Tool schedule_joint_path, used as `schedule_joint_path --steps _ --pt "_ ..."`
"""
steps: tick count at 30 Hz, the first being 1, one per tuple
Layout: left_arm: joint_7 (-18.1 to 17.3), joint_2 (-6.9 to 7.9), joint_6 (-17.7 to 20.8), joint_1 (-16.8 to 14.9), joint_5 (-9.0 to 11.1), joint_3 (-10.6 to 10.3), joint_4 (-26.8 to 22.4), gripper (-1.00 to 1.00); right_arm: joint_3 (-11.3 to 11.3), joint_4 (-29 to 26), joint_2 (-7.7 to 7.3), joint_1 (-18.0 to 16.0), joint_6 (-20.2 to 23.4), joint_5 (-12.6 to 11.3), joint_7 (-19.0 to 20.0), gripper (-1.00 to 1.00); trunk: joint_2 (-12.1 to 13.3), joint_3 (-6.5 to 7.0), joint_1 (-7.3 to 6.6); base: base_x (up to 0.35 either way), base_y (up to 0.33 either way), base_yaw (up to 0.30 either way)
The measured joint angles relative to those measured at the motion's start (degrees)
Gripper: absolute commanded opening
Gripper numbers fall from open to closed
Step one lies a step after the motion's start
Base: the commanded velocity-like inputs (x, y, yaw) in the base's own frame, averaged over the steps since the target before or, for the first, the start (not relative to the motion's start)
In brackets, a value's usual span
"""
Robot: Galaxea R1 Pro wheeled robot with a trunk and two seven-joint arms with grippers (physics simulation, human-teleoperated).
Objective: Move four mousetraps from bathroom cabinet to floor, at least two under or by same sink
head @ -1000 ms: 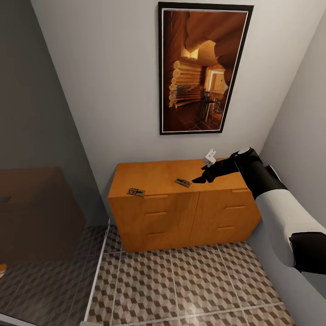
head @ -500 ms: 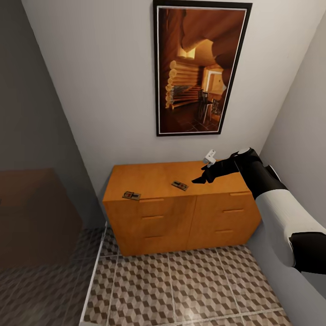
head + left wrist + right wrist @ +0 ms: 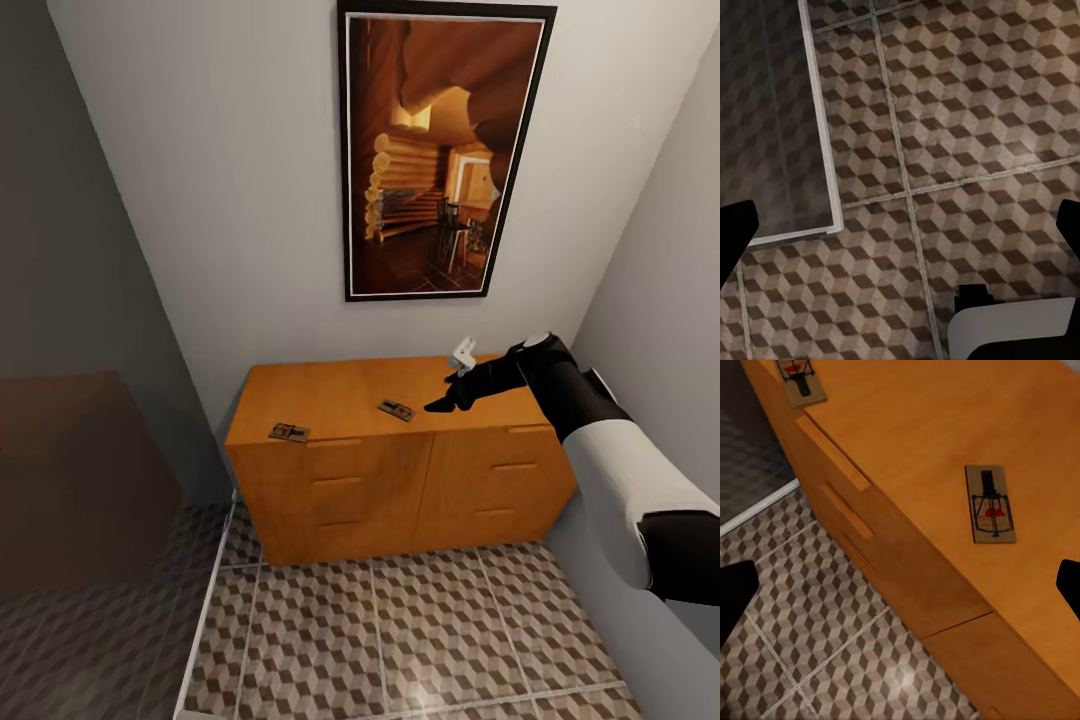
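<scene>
Here, two mousetraps lie flat on the cabinet top: one mousetrap near the middle front, the other mousetrap at the front left corner, well apart. The right gripper hovers just beside the middle trap, its fingers spread wide and holding nothing. The left gripper hangs equally wide and empty over the bathroom floor.

Grey walls, framed picture, perhaps glass partition.
</scene>
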Motion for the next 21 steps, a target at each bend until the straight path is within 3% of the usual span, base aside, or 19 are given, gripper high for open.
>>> schedule_joint_path --steps 9,21 --pt "0.0 0.00 0.0 0.0 0.0 0.0 0.0 1.00 0.0 3.0 0.06 0.0 -2.6 0.0 -0.2 1.00 0.0 0.00 -0.02 0.076 0.033 0.000" --pt "0.0 -0.01 0.0 0.0 0.0 0.0 0.0 1.00 0.0 4.4 0.07 0.0 -3.1 0.0 -0.3 1.00 0.0 0.00 -0.02 0.219 0.173 0.000"
